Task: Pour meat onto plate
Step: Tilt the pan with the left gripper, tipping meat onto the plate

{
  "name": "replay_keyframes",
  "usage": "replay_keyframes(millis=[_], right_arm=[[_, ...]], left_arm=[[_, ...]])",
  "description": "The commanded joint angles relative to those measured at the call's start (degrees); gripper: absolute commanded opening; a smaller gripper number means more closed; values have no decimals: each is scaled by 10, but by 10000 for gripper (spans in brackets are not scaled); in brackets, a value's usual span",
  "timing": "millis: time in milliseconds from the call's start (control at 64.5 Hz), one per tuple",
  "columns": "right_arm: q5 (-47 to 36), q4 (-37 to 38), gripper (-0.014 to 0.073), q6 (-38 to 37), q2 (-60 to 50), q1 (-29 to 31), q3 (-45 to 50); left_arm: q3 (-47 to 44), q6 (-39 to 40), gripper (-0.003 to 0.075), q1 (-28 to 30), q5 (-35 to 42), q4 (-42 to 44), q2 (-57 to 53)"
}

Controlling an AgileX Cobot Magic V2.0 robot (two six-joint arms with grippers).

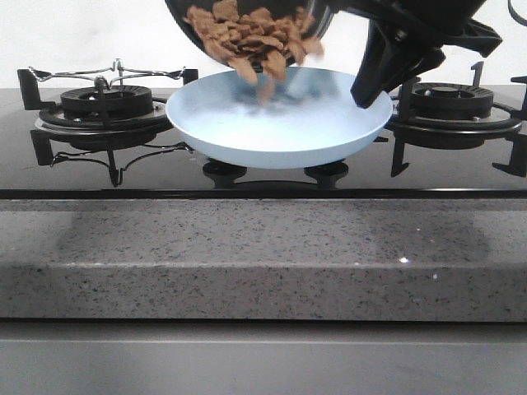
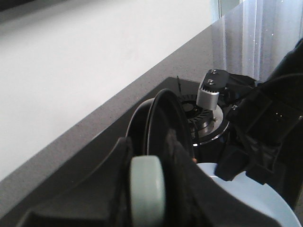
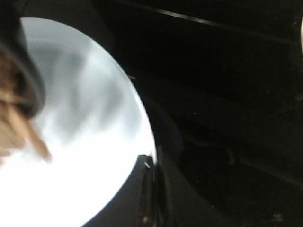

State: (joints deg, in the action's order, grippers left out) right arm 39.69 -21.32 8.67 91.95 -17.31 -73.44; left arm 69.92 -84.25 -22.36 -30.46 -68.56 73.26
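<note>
A: Where's the meat [image 1: 251, 37]?

B: Piled at the lip of the tilted black pan [image 1: 329, 10] above the plate [image 1: 280, 123]; some pieces are blurred just over the plate.

A: And the jaws?

B: Left closed on the pan's handle, right nearly shut at the plate's rim.

A: Advice?

B: Tilt gradually, I'd say; keep the lip over the plate's middle.

Before me runs a speckled grey stone countertop [image 1: 263, 247], its near edge thick. A glossy black hob [image 1: 165, 174] is set into it, burners left [image 1: 103, 103] and right [image 1: 451, 103]. Behind stands a plain white wall [image 1: 74, 37].
</note>
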Motion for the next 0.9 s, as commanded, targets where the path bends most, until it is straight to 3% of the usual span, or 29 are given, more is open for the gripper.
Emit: replay_keyframes(millis=[0,263,883], right_arm=[[-24,-8,-113,6,-29,1,-14],[-24,-8,-113,6,-29,1,-14],[-24,-8,-113,6,-29,1,-14]], left_arm=[[20,-40,-20,-18,50,-24,-23],[20,-101,-20,-25,54,-17,-23],[20,-100,-20,-25,53,-7,-23]])
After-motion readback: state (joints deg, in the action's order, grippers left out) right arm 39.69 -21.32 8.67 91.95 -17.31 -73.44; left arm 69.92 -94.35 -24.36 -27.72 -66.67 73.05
